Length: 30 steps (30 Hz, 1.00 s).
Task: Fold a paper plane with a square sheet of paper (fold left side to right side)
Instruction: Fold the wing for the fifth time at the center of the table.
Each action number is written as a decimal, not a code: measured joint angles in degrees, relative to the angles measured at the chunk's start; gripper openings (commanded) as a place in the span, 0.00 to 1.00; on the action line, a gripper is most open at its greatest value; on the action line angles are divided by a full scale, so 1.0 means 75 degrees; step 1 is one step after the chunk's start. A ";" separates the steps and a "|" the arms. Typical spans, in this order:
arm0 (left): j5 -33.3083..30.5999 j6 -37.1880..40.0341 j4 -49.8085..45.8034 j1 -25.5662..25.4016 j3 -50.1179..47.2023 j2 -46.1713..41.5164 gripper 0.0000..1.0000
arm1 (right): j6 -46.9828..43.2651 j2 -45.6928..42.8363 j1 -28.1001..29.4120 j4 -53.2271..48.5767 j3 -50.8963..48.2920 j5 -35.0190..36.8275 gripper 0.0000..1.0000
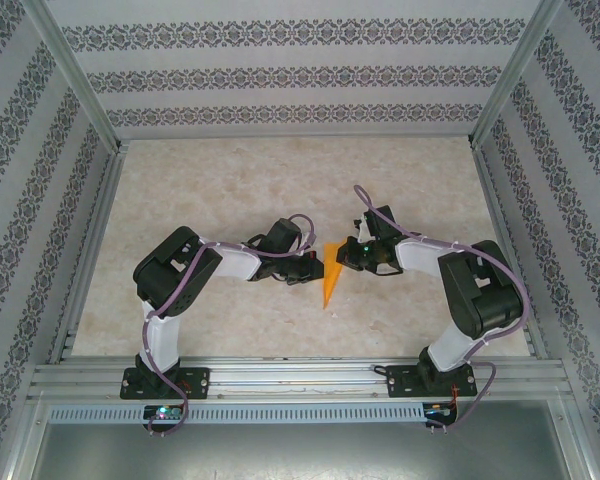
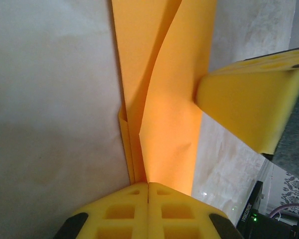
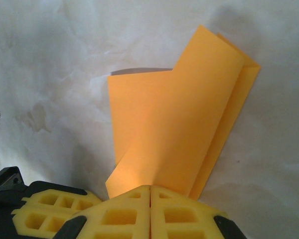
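Orange paper plane (image 1: 331, 275) sits pretty much dead centre on the pale table (image 1: 230, 190), a narrow wedge with its point toward the arm bases. Left pincer (image 2: 148, 185) is clamped shut on one edge, with the folded layers running up from between its yellow pads. Right pincer (image 3: 150, 187) is pinched closed on the opposite side, top layer bowing up a bit.

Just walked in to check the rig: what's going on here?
Both arms are working one orange paper in the middle of the table. It is already folded into a narrow, layered wedge. The left fingers and right fingers are each shut on it from opposite sides, with one flap raised.
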 measured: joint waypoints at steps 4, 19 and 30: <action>-0.0006 -0.0041 0.0015 0.0000 -0.0012 0.0000 0.00 | -0.0029 0.0047 0.0000 0.0000 0.0003 0.0003 0.07; -0.0026 -0.0172 0.0227 0.0006 -0.0119 -0.0015 0.01 | -0.0140 0.0286 -0.0006 0.0055 0.0003 0.0032 0.03; -0.0688 -0.0172 -0.0259 0.0265 -0.0402 -0.0670 0.18 | -0.0111 0.0280 -0.0073 0.0530 -0.0268 -0.0152 0.00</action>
